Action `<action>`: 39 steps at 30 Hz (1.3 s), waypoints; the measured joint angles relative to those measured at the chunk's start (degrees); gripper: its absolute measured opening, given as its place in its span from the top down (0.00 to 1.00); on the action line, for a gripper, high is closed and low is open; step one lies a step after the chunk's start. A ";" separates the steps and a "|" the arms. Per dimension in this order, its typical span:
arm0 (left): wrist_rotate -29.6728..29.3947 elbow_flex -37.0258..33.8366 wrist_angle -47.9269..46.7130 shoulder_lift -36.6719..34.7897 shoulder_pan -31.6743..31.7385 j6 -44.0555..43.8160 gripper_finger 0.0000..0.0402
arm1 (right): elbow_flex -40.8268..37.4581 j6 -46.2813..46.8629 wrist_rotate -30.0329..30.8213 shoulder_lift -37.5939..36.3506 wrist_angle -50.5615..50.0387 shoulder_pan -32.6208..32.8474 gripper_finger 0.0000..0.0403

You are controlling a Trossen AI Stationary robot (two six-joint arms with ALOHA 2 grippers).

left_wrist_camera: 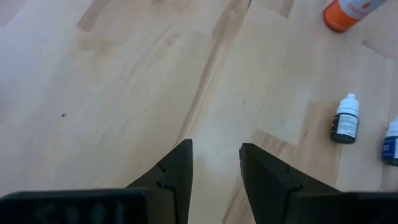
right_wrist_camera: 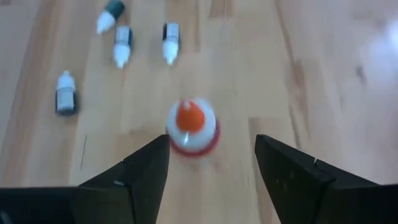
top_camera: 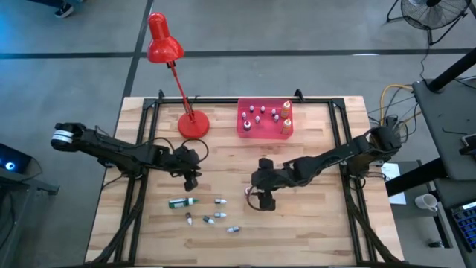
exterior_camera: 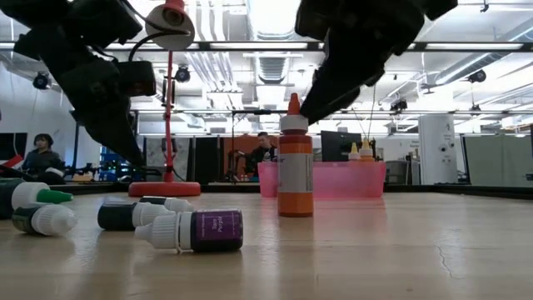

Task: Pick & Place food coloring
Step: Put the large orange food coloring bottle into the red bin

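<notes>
From above I see only the orange bottle's top, right gripper (top_camera: 265, 199) hides the rest. It stands upright on bench (top_camera: 312, 223), free between spread fingers. Left gripper (top_camera: 191, 179) part-open, empty.

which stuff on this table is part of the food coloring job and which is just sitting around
Part of the job:
- orange bottle, upright below the open right gripper
- small bottles lying on the wood
- green bottle lying near them
- bottles standing in the pink tray
- left gripper, open, empty

Just lying about:
- red desk lamp
</notes>
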 joint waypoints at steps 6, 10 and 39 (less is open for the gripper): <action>-1.54 -0.02 -0.07 0.02 0.00 0.05 0.74 | 2.38 -3.72 -0.37 2.29 -0.27 0.13 0.42; -2.03 -0.02 -0.07 0.02 0.00 0.20 0.74 | 2.82 -3.57 -0.37 3.15 -0.30 0.04 0.42; -2.47 -0.02 -0.22 0.04 0.00 0.24 0.74 | 4.90 -9.17 -0.10 5.53 -0.40 0.11 0.67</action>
